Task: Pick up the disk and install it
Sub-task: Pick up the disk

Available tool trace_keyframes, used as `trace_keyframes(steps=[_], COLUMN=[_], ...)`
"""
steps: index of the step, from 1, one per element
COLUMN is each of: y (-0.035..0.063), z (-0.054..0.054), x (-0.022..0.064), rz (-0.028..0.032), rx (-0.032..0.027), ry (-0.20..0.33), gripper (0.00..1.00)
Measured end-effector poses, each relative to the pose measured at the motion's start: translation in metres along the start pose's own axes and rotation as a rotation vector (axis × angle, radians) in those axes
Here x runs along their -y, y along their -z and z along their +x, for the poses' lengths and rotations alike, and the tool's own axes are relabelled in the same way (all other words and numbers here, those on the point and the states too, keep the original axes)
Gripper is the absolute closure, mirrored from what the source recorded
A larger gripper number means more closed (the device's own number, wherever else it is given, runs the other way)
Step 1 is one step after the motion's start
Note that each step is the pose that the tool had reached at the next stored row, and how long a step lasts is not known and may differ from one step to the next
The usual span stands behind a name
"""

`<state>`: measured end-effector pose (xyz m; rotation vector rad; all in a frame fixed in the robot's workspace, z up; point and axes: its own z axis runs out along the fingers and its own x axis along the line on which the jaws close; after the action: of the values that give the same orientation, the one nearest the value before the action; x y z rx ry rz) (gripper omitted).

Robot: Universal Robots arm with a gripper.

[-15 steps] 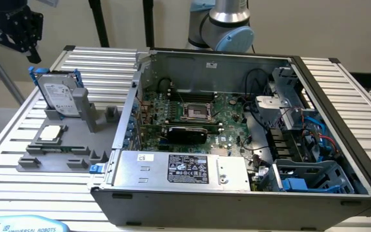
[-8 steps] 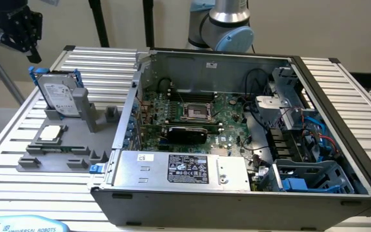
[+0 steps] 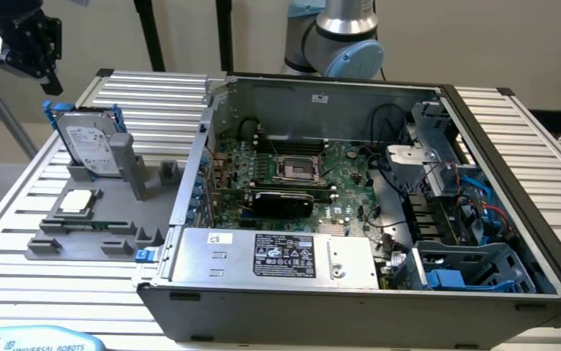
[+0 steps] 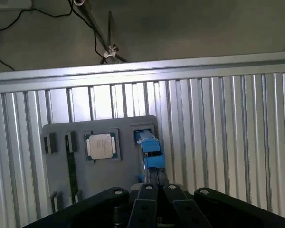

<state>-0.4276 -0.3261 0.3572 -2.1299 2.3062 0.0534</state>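
Seen from the wrist, the gripper (image 4: 156,191) covers one end of the disk (image 4: 149,151) and part of the grey holder (image 4: 61,137), its own body cropped by the frame. In the exterior view the disk's lower end sits hidden behind a holder post, its white label too small to read. The robot arm (image 3: 344,40) is cut off by that view's top edge, as is the gripper at upper left. A pendant (image 3: 36,340) is cropped at lower left. Print on the silver box's black label (image 3: 285,256) is illegible.
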Motion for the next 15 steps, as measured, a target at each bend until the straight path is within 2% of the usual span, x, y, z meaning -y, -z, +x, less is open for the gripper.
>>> trace_keyframes(steps=[8, 15], y=[-0.0003, -0.0003], z=[-0.0016, -0.0016], x=[-0.0001, -0.0001], rz=[-0.0016, -0.0017], rx=[-0.0020, -0.0022], ry=[0.087, 0.092], gripper=[0.89, 0.89])
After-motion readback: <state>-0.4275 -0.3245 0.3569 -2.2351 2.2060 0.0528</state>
